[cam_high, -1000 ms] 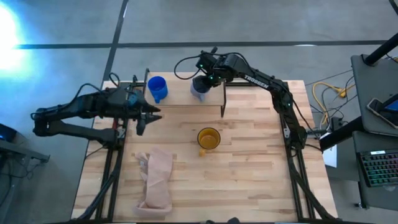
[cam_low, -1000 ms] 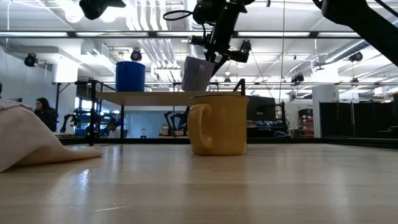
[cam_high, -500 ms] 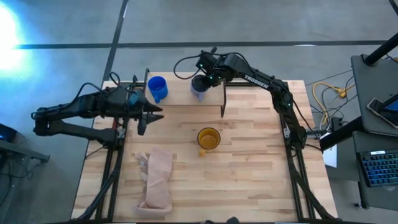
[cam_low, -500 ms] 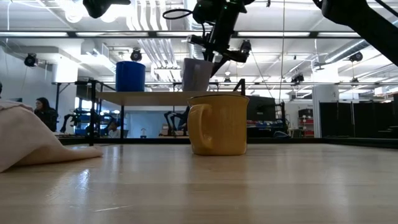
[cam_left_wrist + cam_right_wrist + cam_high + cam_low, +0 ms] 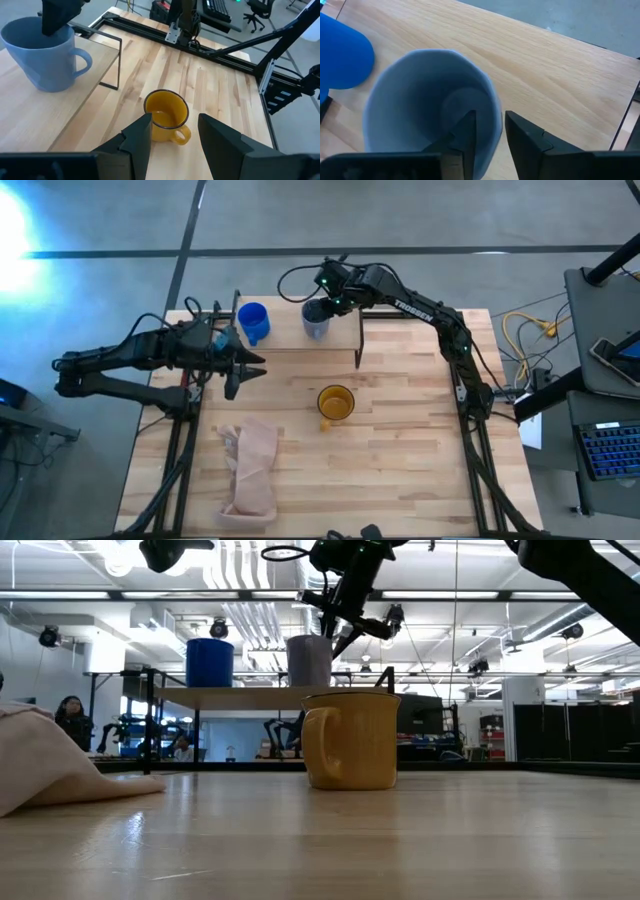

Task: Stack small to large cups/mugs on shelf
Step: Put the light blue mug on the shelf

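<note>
The grey-blue mug (image 5: 316, 318) (image 5: 309, 660) (image 5: 430, 110) stands upright on its base on the light-wood shelf (image 5: 285, 335) (image 5: 250, 695), right of the bright blue mug (image 5: 252, 322) (image 5: 209, 662). My right gripper (image 5: 325, 307) (image 5: 490, 135) is above it, part open at its rim. The yellow-orange mug (image 5: 336, 403) (image 5: 350, 740) (image 5: 165, 114) sits on the table in front of the shelf. My left gripper (image 5: 245, 370) (image 5: 172, 145) hovers open near the table's left side, pointing toward the yellow-orange mug. My right gripper has let go of the grey-blue mug, its fingers still astride the rim (image 5: 496, 122) on the mug's right side. One finger (image 5: 467, 132) is inside the mug and one (image 5: 522, 137) is outside. The fingers come from above, slanting down from the right. The mug is upright with its base on the shelf.
A tan cloth-like bag (image 5: 250, 465) (image 5: 50, 765) lies on the table's near left part. The shelf's thin black legs (image 5: 358, 345) (image 5: 119, 62) stand between the shelf and the yellow-orange mug. Bare shelf board lies right of the grey-blue mug (image 5: 560, 85).
My right gripper has carried the grey-blue mug a little toward the table's left, nearer the blue mug. The mug, tilted a second ago, now stands upright on the shelf board.
</note>
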Controlling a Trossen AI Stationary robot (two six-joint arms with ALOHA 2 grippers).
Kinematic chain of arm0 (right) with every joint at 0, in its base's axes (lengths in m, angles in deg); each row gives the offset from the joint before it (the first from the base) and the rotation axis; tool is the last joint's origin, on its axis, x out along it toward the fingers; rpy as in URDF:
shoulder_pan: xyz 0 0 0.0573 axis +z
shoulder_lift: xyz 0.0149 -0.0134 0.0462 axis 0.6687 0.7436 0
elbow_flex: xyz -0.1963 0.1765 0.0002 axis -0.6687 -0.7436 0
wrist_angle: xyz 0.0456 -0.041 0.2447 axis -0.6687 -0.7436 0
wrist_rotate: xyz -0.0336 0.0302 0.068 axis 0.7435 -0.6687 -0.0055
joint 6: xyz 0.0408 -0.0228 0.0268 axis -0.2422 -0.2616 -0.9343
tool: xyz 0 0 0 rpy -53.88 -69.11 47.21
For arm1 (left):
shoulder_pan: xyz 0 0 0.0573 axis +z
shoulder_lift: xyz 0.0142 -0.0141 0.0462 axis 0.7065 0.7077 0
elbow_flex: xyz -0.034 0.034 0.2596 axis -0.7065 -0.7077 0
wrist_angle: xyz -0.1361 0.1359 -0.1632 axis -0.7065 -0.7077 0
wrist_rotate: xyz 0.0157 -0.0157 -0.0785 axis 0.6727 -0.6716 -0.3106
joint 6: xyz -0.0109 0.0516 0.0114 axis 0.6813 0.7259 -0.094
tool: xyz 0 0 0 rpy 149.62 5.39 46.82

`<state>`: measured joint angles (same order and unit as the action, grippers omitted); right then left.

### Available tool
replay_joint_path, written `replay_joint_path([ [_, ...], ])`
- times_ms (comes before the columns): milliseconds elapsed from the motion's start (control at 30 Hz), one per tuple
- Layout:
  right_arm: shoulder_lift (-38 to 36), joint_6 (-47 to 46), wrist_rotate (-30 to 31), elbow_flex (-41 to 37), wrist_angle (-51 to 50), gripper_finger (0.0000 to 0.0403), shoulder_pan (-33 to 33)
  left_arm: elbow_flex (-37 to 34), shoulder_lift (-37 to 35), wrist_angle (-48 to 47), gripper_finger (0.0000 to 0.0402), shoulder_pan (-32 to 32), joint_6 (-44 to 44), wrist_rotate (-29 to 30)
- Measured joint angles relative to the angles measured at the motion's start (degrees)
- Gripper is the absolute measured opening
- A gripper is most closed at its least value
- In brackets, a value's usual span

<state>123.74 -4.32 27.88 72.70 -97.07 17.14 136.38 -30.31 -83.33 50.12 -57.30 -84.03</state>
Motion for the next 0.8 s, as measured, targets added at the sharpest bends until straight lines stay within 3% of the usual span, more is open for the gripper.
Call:
replay_joint_path([
  [500,-4.48,1.04,2.49,0.07,1.22,0.0125,-0.21,-0.06,-0.07,-0.03,0.0146,0.02,0.23,-0.02],
  [633,-4.94,-0.04,4.11,0.12,-4.72,0.0109,-0.51,-0.08,-0.17,-0.02,0.0146,0.02,0.26,-0.02],
  [800,-4.76,-1.57,4.12,-0.04,-8.27,0.0061,-0.44,-0.09,-0.42,0.12,0.0146,0.02,0.26,-0.02],
])
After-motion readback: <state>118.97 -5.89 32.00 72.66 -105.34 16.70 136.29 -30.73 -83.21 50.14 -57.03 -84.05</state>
